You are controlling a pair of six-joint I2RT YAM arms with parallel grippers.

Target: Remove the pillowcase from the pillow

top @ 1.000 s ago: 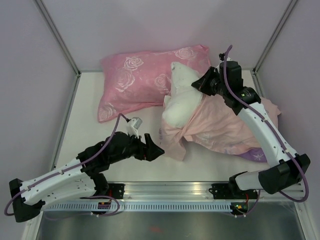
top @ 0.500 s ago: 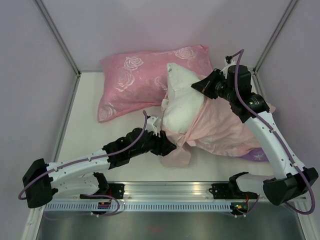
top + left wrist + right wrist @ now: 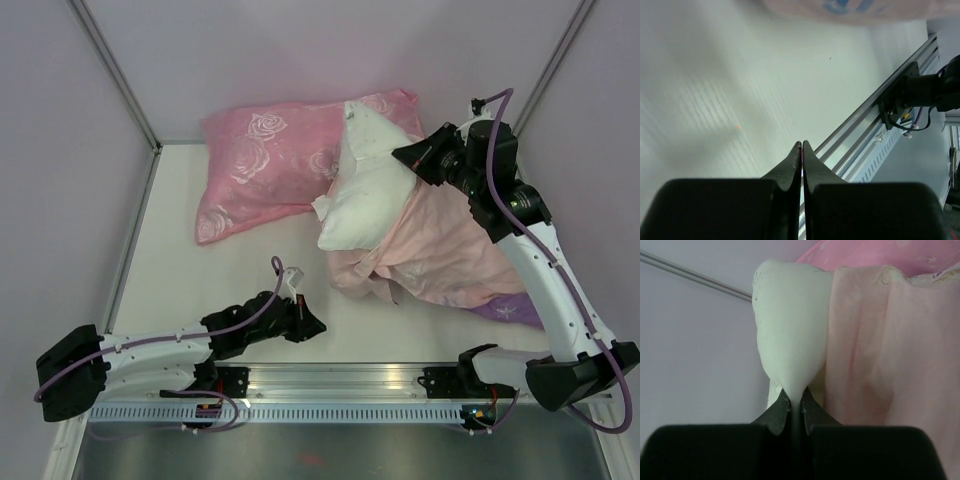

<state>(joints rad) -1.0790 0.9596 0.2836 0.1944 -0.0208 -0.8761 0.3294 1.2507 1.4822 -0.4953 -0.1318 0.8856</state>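
My right pincer (image 3: 795, 401) gripped the pillow (image 3: 790, 315), pillowcase (image 3: 875, 340) just beside it; my left pincer (image 3: 801, 147) hung clenched over the tabletop (image 3: 715, 75).

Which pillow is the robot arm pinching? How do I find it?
Look at the back of the white table, where a big pink pillow with roses lies. Just right of it, a plump pillow sticks up out of a pale pink pillowcase, pinched by the right gripper. It is plain white, with no flowers.
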